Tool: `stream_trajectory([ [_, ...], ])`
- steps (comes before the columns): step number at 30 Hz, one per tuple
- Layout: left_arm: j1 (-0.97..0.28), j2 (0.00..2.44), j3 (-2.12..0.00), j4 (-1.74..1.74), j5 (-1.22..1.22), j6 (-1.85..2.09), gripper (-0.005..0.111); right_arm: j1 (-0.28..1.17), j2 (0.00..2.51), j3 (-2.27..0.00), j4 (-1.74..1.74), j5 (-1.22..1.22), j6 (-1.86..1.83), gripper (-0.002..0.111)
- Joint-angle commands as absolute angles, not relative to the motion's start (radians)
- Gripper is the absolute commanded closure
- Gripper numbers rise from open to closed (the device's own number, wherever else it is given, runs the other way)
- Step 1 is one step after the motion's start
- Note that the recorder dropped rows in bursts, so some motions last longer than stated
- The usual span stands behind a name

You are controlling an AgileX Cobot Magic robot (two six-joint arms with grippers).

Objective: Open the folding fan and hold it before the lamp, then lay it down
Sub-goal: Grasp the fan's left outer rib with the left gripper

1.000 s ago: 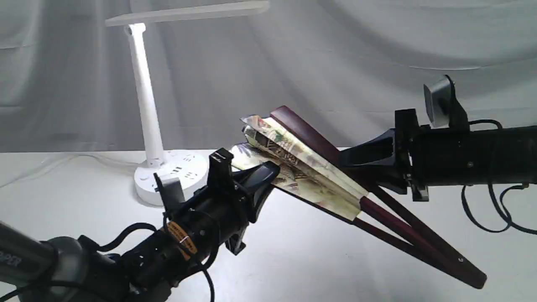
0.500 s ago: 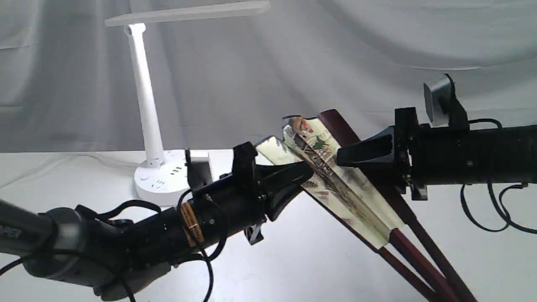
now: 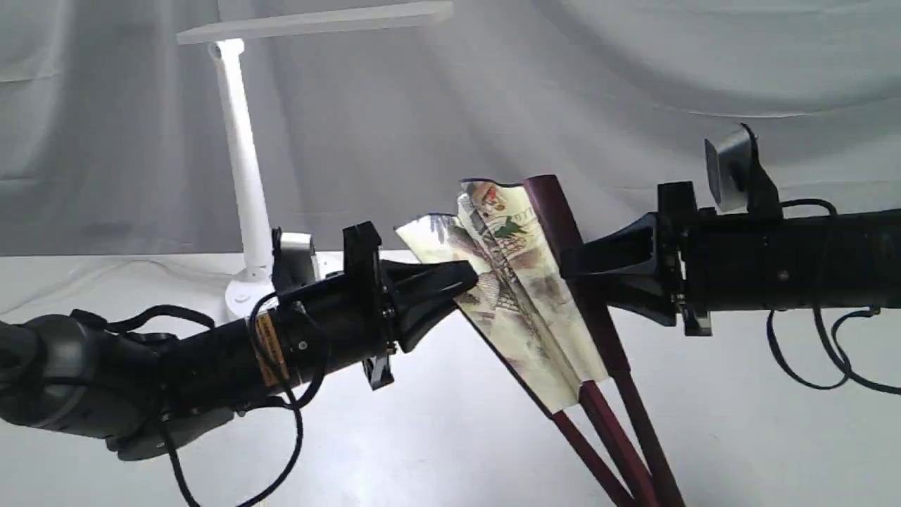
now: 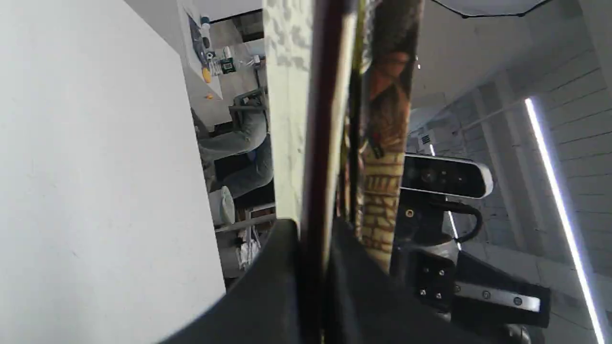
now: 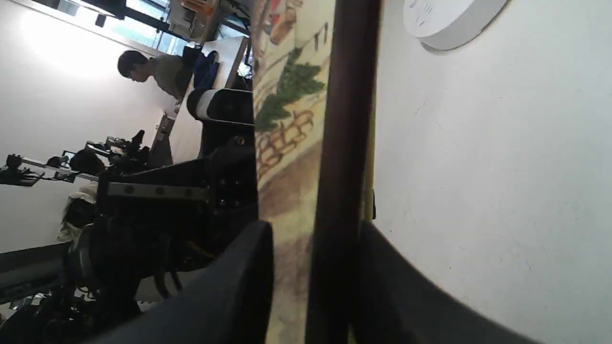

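Observation:
The folding fan [image 3: 521, 296] is raised above the table, partly spread, its painted cream leaf still pleated and its maroon ribs running down out of the exterior view. My left gripper [image 3: 466, 280] is shut on the near guard rib [image 4: 318, 143] at the leaf's left edge. My right gripper [image 3: 571, 271] is part open around the far maroon guard rib [image 5: 346, 143]. The white lamp [image 3: 243, 162] stands at the back left, its bar head [image 3: 310, 21] high. My left arm covers most of its round base [image 5: 449, 19] in the exterior view.
A white tabletop [image 3: 436, 436] runs under both arms, backed by a grey-white cloth [image 3: 633, 84]. Black cables [image 3: 809, 352] hang off the right arm. The wrist views show a person [image 5: 143, 71] and room clutter beyond the table.
The fan has swung from a low slant to nearly upright, its pivot dropping out of the picture. My left gripper went right, then back left, and the leaf spread a little wider.

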State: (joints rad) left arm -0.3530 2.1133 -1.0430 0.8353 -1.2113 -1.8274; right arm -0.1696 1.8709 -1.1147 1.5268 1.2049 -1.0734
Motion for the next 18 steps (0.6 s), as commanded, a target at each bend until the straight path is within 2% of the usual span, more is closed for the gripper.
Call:
stream_trajectory([
  [1, -0.349, 2.11, -1.08, 0.842, -1.221, -1.838, 0.107, -0.169, 1.857, -1.113, 1.536, 1.211, -1.086, 0.081],
  [18, -0.327, 2.11, -1.099, 0.85, -1.221, -1.857, 0.107, -0.169, 1.863, -1.113, 1.572, 1.181, -1.151, 0.081],
])
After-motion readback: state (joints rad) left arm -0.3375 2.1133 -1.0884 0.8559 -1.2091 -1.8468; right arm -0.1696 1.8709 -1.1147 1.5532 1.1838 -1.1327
